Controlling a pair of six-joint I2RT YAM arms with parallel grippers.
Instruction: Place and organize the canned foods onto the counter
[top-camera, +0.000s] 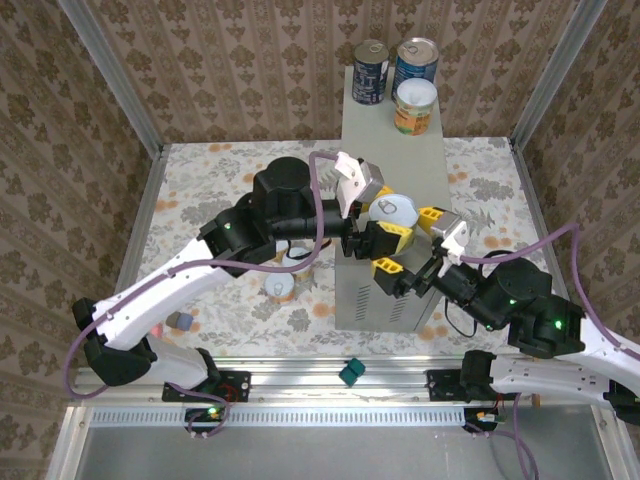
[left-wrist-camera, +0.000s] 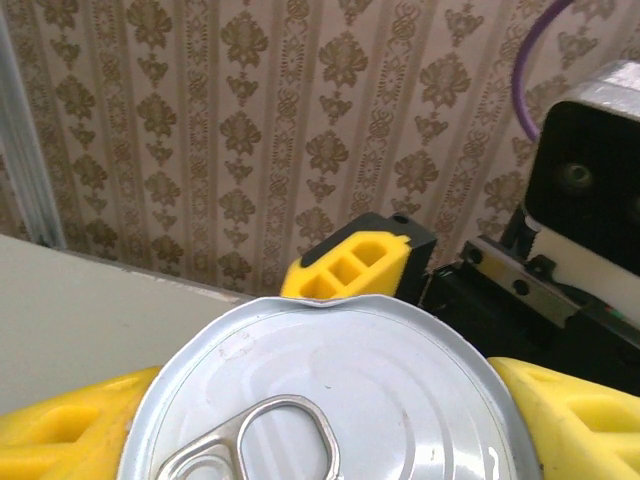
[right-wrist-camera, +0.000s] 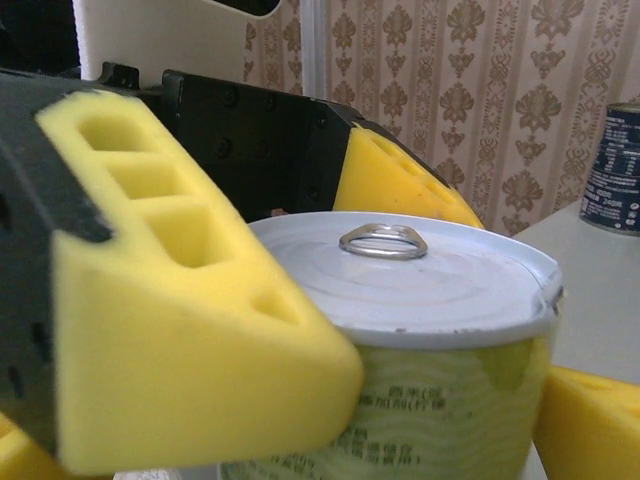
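Note:
A short can with a white pull-ring lid and a yellow-green label hangs above the near half of the grey counter. My left gripper comes in from the left and is shut on it, its yellow fingers pressed to both sides of the lid. My right gripper is open around the same can, with one of its fingers against the label. Two blue-labelled cans and a yellow one stand on the counter's far end.
More white-lidded cans lie on the floral floor left of the counter, under the left arm. A small grey object sits near the left arm's base. A green block rests on the front rail. Patterned walls close in three sides.

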